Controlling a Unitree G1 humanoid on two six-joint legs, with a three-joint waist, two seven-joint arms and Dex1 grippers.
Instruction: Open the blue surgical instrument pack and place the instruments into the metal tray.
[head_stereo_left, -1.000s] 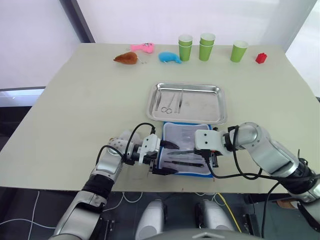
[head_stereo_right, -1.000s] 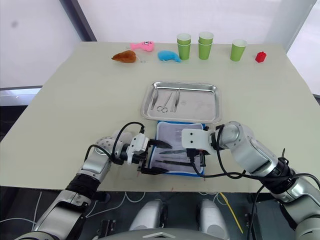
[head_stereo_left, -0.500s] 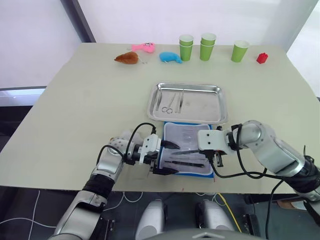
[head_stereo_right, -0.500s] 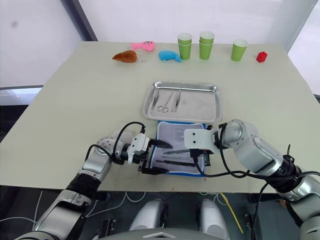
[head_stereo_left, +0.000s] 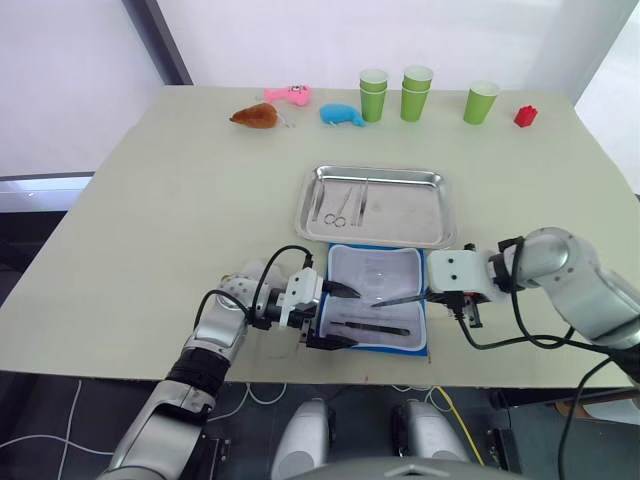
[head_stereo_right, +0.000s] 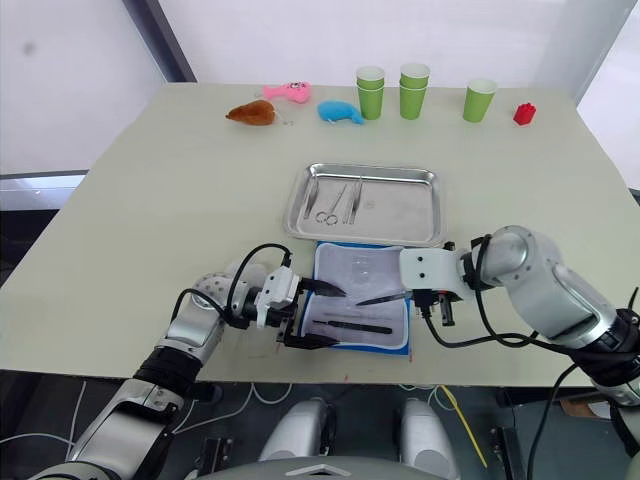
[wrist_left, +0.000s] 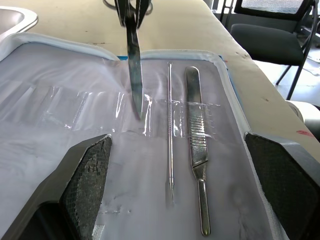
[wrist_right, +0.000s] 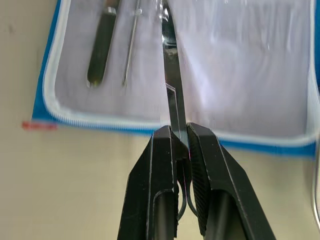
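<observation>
Near the front edge of the desk (head_stereo_left: 150, 200) lay the blue surgical instrument pack (head_stereo_left: 376, 312), opened flat with its pale lining up, just in front of the metal tray (head_stereo_left: 378, 205). At the pack's left edge rested the left hand (head_stereo_left: 328, 315), its fingers (wrist_left: 85, 180) spread wide apart over the lining. At the right edge, the right hand (wrist_right: 179, 142) was clamped on a pair of scissors (head_stereo_left: 398, 299), whose blades reached over the lining. Two instruments, a thin probe (wrist_left: 170, 145) and a scalpel handle (wrist_left: 196, 142), stayed side by side on the lining. Inside the tray lay other instruments (head_stereo_left: 342, 203), toward its left end.
</observation>
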